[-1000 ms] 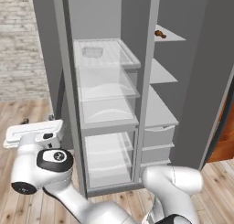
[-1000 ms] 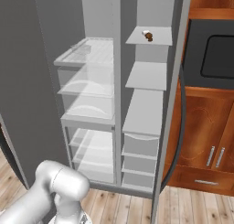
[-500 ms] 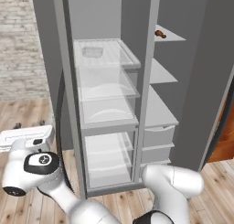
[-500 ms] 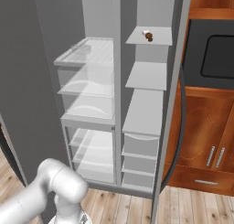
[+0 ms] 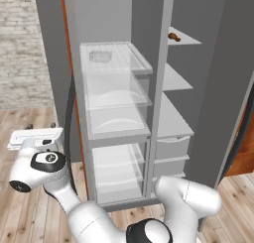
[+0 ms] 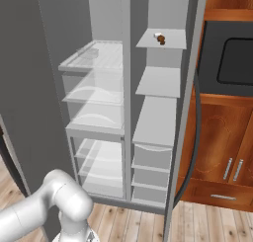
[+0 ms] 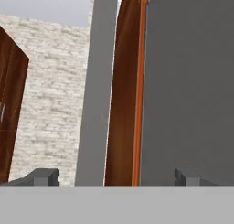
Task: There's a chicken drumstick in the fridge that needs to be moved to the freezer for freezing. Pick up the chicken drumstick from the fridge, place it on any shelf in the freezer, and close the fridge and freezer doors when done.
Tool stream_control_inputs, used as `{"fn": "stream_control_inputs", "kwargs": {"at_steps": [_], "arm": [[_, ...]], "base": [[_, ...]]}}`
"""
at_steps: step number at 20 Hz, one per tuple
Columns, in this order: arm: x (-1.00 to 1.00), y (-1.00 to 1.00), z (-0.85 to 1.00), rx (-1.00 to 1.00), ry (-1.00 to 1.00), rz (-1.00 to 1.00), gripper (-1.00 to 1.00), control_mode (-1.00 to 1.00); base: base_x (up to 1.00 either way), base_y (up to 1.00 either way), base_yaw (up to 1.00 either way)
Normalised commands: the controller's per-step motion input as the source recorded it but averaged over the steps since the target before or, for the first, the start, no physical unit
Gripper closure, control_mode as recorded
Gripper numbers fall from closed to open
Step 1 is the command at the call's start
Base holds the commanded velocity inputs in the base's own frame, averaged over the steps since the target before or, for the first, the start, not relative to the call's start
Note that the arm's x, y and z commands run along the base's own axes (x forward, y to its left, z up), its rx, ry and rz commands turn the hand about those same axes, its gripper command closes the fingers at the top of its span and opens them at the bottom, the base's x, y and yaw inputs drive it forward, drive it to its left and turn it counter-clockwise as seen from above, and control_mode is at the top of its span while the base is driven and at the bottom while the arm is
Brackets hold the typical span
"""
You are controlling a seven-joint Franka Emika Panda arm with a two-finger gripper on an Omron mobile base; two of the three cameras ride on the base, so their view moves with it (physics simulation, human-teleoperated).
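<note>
Claw [image 7: 114, 176] wide open, holding nothing; I've got it low at the left, facing a grey door [image 7: 187, 86] edge-on. Chicken drumstick [image 6: 160, 38] sits on the top shelf [image 6: 173, 40] of the freezer [image 6: 158, 107]. Fridge [image 6: 96, 117] and freezer both open.

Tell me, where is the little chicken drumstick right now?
The chicken drumstick lies on the top pale-grey shelf of the narrow right-hand compartment, the freezer, near the upper right of both base views.
</note>
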Motion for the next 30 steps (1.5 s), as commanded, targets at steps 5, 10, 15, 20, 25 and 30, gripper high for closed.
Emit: {"fn": "stream_control_inputs", "kwargs": {"at_steps": [5, 10, 15, 20, 25, 30], "arm": [[0.06, -0.68, 0.0, 0.11, 0.0, -0.11, -1.0, -1.0], [0.0, -0.96, 0.01, 0.2, -0.03, -0.1, -1.0, -1.0], [0.15, -1.0, 0.16, 0.31, -0.09, -0.05, -1.0, -1.0], [0.32, -1.0, 0.13, 0.35, -0.05, 0.0, -1.0, -1.0], [0.38, -1.0, 0.06, 0.36, -0.05, 0.0, -1.0, -1.0], [0.44, -1.0, 0.03, 0.35, -0.08, 0.0, -1.0, -1.0]], "base": [[0.0, 0.0, 0.0], [0.0, 0.0, 0.0], [0.0, 0.0, 0.0], [0.0, 0.0, 0.0], [0.0, 0.0, 0.0], [0.0, 0.0, 0.0]]}}
